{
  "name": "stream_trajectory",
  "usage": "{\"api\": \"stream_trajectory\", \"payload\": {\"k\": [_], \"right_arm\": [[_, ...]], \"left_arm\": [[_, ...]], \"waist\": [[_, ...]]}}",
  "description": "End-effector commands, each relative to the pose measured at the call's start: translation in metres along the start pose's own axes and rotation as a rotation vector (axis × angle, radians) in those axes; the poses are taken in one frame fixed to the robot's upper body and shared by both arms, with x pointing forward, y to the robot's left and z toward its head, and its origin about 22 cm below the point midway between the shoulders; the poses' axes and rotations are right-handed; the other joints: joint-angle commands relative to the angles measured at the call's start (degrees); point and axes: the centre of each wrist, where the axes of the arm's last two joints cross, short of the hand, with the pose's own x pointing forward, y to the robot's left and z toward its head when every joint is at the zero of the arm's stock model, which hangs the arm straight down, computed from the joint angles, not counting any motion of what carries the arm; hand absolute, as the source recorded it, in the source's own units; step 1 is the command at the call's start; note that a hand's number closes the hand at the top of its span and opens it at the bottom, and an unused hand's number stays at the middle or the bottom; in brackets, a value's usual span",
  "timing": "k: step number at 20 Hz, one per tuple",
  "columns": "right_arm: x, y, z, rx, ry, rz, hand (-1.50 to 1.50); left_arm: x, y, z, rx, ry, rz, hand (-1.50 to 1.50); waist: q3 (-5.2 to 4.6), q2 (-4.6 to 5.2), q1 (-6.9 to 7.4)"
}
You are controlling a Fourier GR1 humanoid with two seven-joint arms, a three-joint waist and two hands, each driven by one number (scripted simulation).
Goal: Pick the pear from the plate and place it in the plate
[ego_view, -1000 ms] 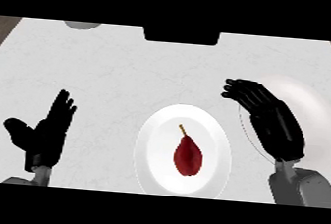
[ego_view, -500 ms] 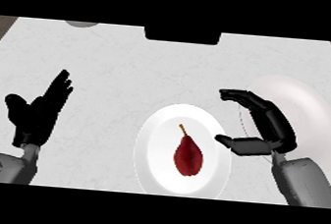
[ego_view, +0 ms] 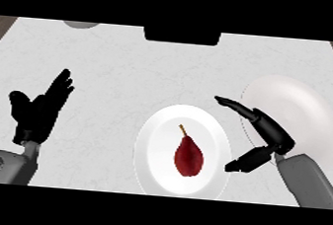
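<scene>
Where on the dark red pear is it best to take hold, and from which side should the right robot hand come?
Probably the wide lower body of the pear, not its thin stem. It lies flat on the plate, stem pointing away, and the right robot hand is open just right of it, so coming from the right and above looks most direct.

Dark red pear (ego_view: 189, 157) lying flat, stem up-view, centred on near white plate (ego_view: 156, 133). Second white plate (ego_view: 301, 110) right, bare.

White counter (ego_view: 129, 67), two white plates (ego_view: 159, 148)
</scene>
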Motion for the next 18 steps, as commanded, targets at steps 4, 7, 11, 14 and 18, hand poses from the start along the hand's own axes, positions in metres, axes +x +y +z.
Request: {"api": "stream_trajectory", "payload": {"k": [4, 7, 11, 14, 18], "right_arm": [[0.018, -0.015, -0.026, 0.096, 0.056, 0.128, -1.5], [0.041, 0.007, -0.047, 0.172, 0.105, 0.175, -1.5], [0.044, 0.019, -0.042, 0.28, 0.181, 0.223, -1.5], [0.064, 0.017, -0.044, 0.288, 0.197, 0.331, -1.5], [0.053, 0.028, -0.07, 0.322, 0.24, 0.396, -1.5]], "left_arm": [[0.01, 0.014, 0.001, 0.016, -0.015, -0.009, 0.0], [-0.013, -0.003, 0.003, -0.003, 0.012, 0.004, 0.0], [0.0, 0.0, -0.003, 0.0, -0.008, -0.001, 0.0], [-0.01, 0.012, 0.004, 0.008, 0.008, -0.012, 0.0], [-0.006, -0.01, 0.008, -0.016, 0.018, 0.007, 0.0]], "waist": [[-0.03, -0.14, 0.0], [-0.07, -0.19, -0.19], [-0.05, -0.21, -0.19], [-0.07, -0.31, -0.44], [-0.02, -0.13, 0.19]]}}
